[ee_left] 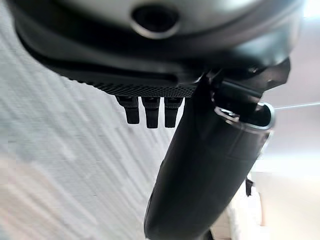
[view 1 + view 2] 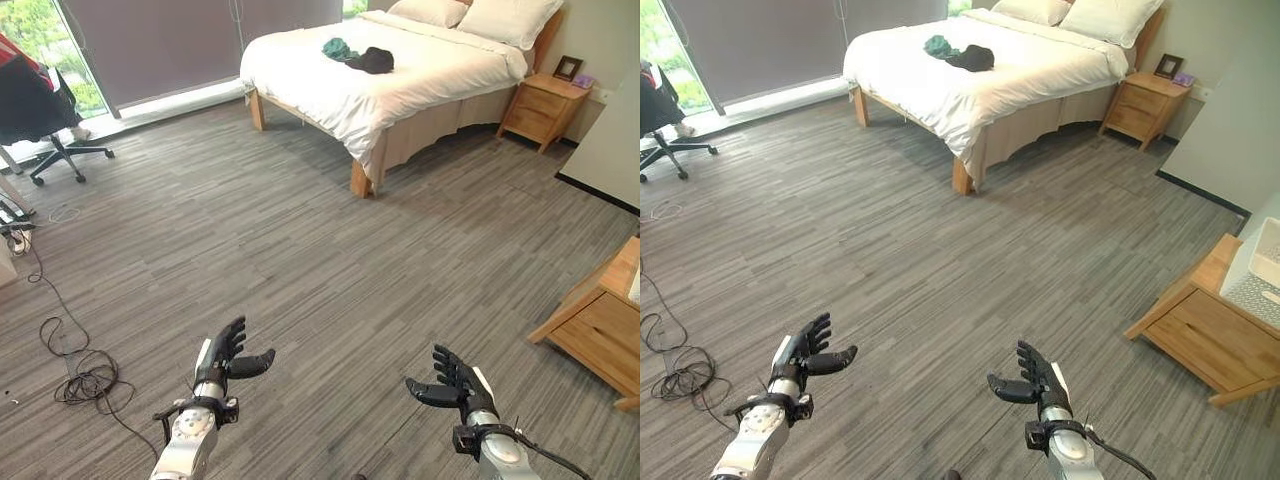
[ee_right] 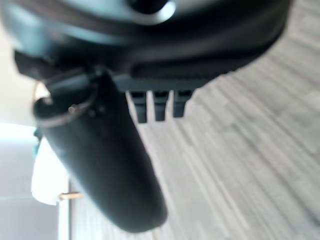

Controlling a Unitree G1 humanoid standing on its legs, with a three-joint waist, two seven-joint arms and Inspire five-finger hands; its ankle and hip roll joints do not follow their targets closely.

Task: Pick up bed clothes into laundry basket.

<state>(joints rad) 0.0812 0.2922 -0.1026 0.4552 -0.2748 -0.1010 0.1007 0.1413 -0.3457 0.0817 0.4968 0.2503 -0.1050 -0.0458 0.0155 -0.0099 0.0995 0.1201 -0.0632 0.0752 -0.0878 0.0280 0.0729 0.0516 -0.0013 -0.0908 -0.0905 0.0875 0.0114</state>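
We stand well back from the bed [image 2: 420, 90], with open floor [image 2: 330, 260] between us and it. The step in hand reads as the approach: nothing is grasped yet and no clothes are within reach.

Left hand [image 2: 226, 358] and right hand [image 2: 452, 385] are both held out low in front of us, palms turned toward each other, fingers [image 2: 234, 335] straight and relaxed, thumbs standing out, holding nothing. The wrist views agree: fingers extended over bare floor.

The clothes lie on the white bedcover, toward the middle of the bed and nearer its foot end than the pillows [image 2: 505, 18]. There are two pieces: a teal garment [image 2: 338, 47] and a dark garment [image 2: 372, 61], crumpled, touching or just overlapping. Together they form a short heap whose long axis runs roughly across the bed's width, the teal end toward the window-side edge and the dark end toward the nightstand side. Neither piece points any clear way; they are bunched.

A wooden nightstand [image 2: 540, 108] stands by the head of the bed. In the right eye view, a white container [image 2: 1270, 252], possibly the basket, sits on a low wooden cabinet [image 2: 1200, 335] at our right; we cannot tell for sure.

Next move, as we judge it: walk to the near side edge of the bed, then reach over the cover for the heap.
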